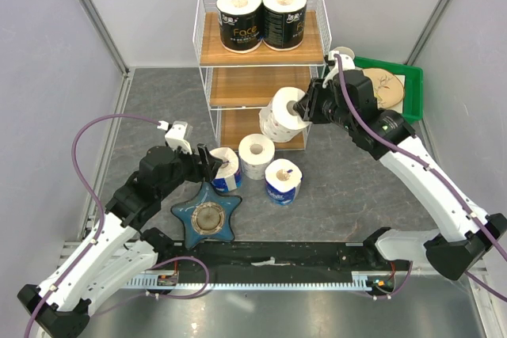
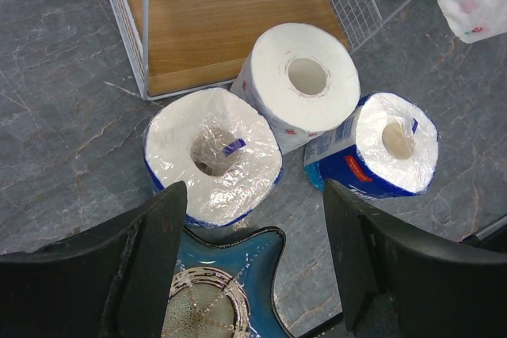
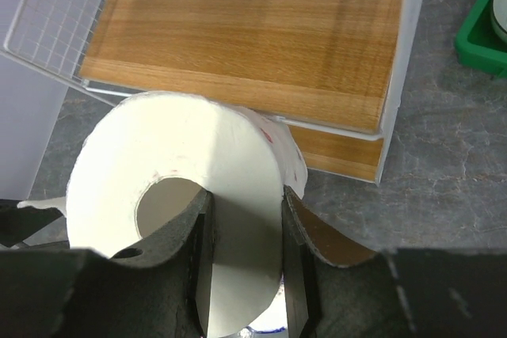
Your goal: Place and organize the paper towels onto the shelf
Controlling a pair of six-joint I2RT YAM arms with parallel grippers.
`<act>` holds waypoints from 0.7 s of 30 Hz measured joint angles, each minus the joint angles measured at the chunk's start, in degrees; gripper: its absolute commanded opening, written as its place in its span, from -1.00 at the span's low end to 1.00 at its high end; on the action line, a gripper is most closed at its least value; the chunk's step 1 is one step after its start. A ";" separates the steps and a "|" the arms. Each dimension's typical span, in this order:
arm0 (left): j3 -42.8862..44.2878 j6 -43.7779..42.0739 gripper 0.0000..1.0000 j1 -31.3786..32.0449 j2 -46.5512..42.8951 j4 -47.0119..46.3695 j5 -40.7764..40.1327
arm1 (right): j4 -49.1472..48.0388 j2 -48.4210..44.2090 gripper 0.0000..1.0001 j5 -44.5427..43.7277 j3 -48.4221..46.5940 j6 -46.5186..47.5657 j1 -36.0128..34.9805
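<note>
The shelf (image 1: 207, 45) stands at the back; two black-wrapped paper towels (image 1: 239, 17) (image 1: 284, 15) stand on its top tier. My right gripper (image 1: 303, 107) is shut on a white roll (image 1: 283, 112), held in the air in front of the lower tiers. In the right wrist view one finger is in the core and one is outside the roll (image 3: 190, 172). On the table lie a white roll (image 1: 257, 154) and two blue-white rolls (image 1: 226, 168) (image 1: 283, 180). My left gripper (image 1: 207, 162) is open and empty, just short of the left blue-white roll (image 2: 212, 154).
A blue star-shaped dish (image 1: 209, 215) lies under my left gripper and shows in the left wrist view (image 2: 230, 282). A green tray (image 1: 412, 85) with a dish stands right of the shelf, behind my right arm. Grey walls close both sides.
</note>
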State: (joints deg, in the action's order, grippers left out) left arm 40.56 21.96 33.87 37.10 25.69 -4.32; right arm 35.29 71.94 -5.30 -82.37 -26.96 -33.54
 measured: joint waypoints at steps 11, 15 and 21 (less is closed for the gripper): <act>0.00 0.00 0.54 -0.02 0.00 0.00 0.00 | -2.05 -0.20 -0.67 -7.08 -5.66 0.81 -1.75; 0.00 0.00 0.54 -0.04 -0.02 0.00 0.00 | -2.10 0.66 -0.67 -9.22 -6.99 1.38 -2.12; 0.00 -0.02 0.54 -0.26 -0.04 0.00 0.04 | -2.01 2.82 -0.66 -11.45 -7.98 2.23 -2.64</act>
State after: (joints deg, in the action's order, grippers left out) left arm 40.56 21.93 33.61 37.06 25.69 -4.27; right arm 33.28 74.76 -16.75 -90.35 -24.73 -36.18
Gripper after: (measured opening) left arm 0.765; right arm 0.397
